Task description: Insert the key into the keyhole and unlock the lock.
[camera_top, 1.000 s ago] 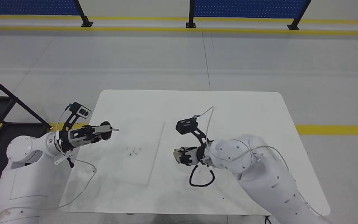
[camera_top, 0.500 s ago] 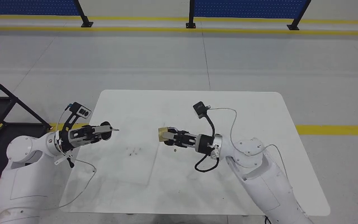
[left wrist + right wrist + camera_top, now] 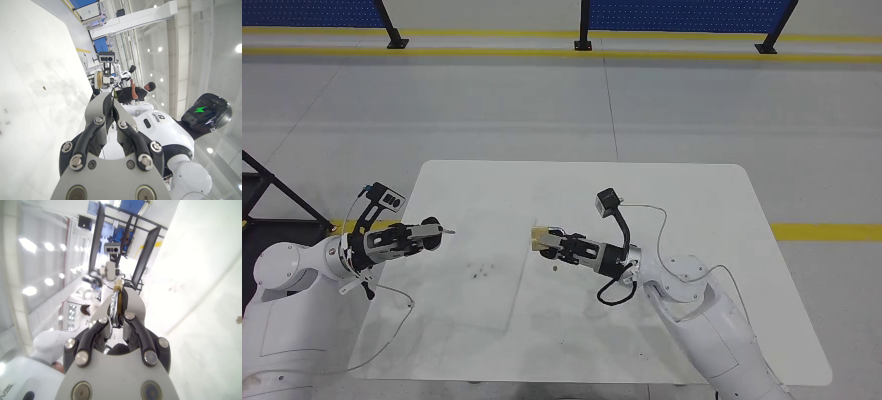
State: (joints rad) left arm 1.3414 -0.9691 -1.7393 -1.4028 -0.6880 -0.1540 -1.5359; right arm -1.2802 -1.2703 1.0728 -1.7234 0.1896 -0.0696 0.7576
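I see the lock (image 3: 538, 237), a small brass padlock, held clear of the table (image 3: 682, 200) above its middle. The right gripper (image 3: 550, 240) pinches it by the chrome shackle, and its keyhole end faces the table's left side. The key (image 3: 446, 232) is a thin metal sliver jutting from the clamped left gripper (image 3: 434, 232) above the table's left edge. It points toward the lock and is well apart from it.

The key (image 3: 446, 232), well apart from the lock (image 3: 539, 237), shows as a thin tip too small to make out. The left gripper (image 3: 111, 98) hides the rest between pressed-together pads. The right gripper (image 3: 119, 293) leaves most of the lock's brass body in view.
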